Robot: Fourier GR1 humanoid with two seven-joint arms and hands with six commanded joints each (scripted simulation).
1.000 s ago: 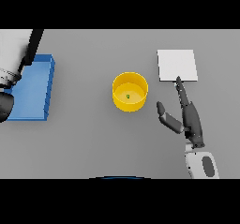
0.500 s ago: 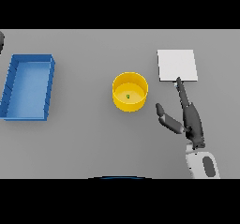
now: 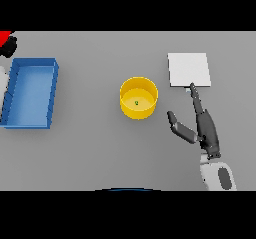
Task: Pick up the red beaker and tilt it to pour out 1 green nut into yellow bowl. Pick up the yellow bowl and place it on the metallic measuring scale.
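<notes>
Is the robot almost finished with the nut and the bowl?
About halfway. A green nut already lies in the yellow bowl, so the pour looks done. The red beaker shows only at the upper left edge; whether the left hand holds it cannot be seen. The right hand is open beside the bowl, not touching it. Left: lifting the bowl onto the scale.

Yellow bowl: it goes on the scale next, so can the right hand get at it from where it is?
Probably yes: the open right hand lies beside the yellow bowl, with only bare table between them.

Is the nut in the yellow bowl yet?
Yes. A small green nut lies on the floor of the upright yellow bowl.
</notes>
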